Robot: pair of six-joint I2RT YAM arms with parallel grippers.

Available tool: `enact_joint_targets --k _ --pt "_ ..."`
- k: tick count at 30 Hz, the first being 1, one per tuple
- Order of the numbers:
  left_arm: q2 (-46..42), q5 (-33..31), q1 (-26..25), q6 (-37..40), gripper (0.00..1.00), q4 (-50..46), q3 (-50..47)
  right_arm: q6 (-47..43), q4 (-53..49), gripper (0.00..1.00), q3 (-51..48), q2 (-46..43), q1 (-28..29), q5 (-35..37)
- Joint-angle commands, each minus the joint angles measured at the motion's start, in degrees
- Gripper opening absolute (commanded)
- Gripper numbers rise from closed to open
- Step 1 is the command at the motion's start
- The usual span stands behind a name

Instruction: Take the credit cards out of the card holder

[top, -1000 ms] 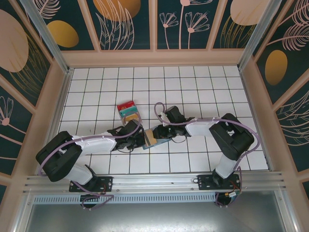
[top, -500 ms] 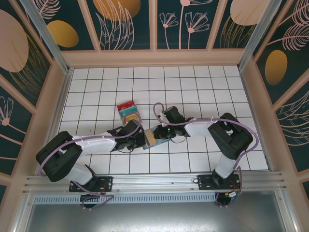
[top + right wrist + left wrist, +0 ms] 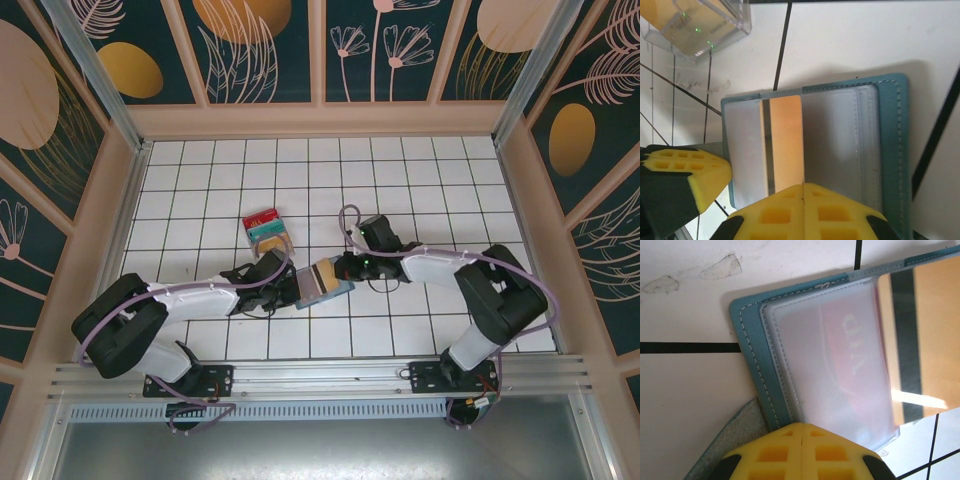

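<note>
Three cards lay in a clear plastic box on the white tiled table (image 3: pixel 430 180) in my overhead view, a red card, a teal card and a tan card, overlapping, up and to the left of the card holder (image 3: pixel 320 297). The holder sat open between the two arms near the table's middle. From above I could place the left gripper (image 3: pixel 290 291) at the holder's left edge and the right gripper (image 3: pixel 344 270) at its right edge, but I could not make out how their jaws stood. On the left wrist camera I saw that gripper's yellow pads (image 3: pixel 765 455) pressed together over the holder's near edge, clamping it. Through a frosted sleeve (image 3: pixel 805 340) I also saw a second red card (image 3: pixel 850 370) with pale lettering, turned and blurred, perhaps "VID"; I could not read it for sure. On the right wrist camera another tan card (image 3: pixel 786 135) with its dark stripe lay bare across the holder. Its near end ran in between that gripper's closed pads, so the gripper had hold of the card. That view also caught one left pad at the holder's corner, and the clear plastic box (image 3: pixel 695 22) with print too small to read.
</note>
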Motion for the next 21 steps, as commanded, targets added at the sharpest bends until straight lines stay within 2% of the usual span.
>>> enact_joint_targets --k 1,4,6,7,8,10,11,12,14,16,21 --pt "-1.5 -0.8 -0.4 -0.7 0.00 -2.6 -0.3 -2.2 -3.4 0.00 -0.2 -5.1 -2.0 2.7" --pt "-2.5 -1.1 -0.4 -1.2 0.02 -2.5 0.3 -3.2 -5.4 0.00 0.1 -8.5 -3.7 3.2" --pt "-3.6 -1.6 -0.3 -1.7 0.13 -2.4 0.9 -3.8 -6.4 0.00 0.6 -10.3 -3.8 2.9" --pt "-4.3 -1.8 -0.4 -1.9 0.22 -2.1 1.3 -3.9 -6.8 0.00 0.9 -10.9 -3.7 2.8" --pt "-5.1 -2.2 -0.4 -2.3 0.37 -1.9 1.7 -4.1 -6.9 0.00 1.2 -11.6 -3.8 2.4" --pt "-6.8 -2.8 -0.3 -2.9 0.45 -1.0 2.3 -4.1 -6.5 0.00 1.5 -12.7 -3.8 1.2" --pt "-7.7 -3.3 -0.3 -3.5 0.54 -0.4 2.6 -3.9 -6.2 0.00 1.7 -13.4 -3.7 0.4" --pt "-8.7 -3.9 -0.2 -4.2 0.67 0.1 2.9 -3.8 -5.9 0.00 1.9 -13.7 -3.8 -0.4" --pt "-10.5 -5.2 -0.2 -5.2 0.68 1.0 3.4 -3.1 -5.2 0.00 2.3 -14.5 -5.6 -2.0" --pt "-12.2 -5.1 0.2 -6.6 0.62 3.1 3.4 -1.6 -3.3 0.00 2.4 -15.5 -6.5 -4.5" --pt "-15.9 -1.1 3.3 -13.0 0.54 15.9 -0.3 3.9 3.4 0.00 1.3 -17.7 -9.1 -12.6"
